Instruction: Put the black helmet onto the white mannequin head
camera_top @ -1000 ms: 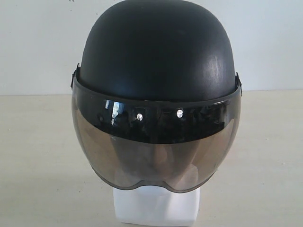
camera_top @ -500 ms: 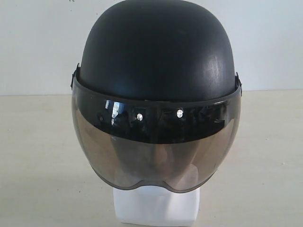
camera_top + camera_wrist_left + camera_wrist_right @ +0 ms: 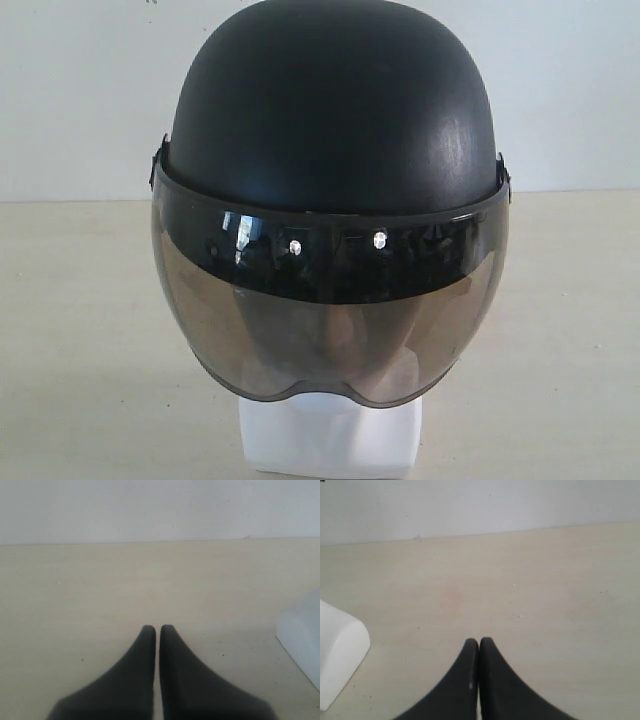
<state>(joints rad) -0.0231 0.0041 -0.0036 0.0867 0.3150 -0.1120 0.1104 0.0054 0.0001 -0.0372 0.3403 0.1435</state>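
The black helmet [image 3: 335, 110] sits down over the white mannequin head [image 3: 330, 435], dome upright, and its smoky visor [image 3: 330, 320] hangs across the face, which shows only dimly behind the tint. Below the visor's lower edge just the blocky white neck base shows, standing on the bench [image 3: 80, 340]. That bench is a pale cream, matte surface with a few tiny dark specks, and it runs back to a plain white wall [image 3: 80, 90].

Over at the left end effector [image 3: 158, 628], the two black fingers stand drawn together with only a thin slit between them, nothing in them, low over bare bench. A white corner of the neck base lies off to one side of it, apart from the fingers, and the wall is straight ahead.

The right end effector [image 3: 479, 641] shows the same: fingertips pressed together, empty, over bare bench. The rounded white corner of the base lies off to its other side, well clear of the tips, and the wall closes the far end.
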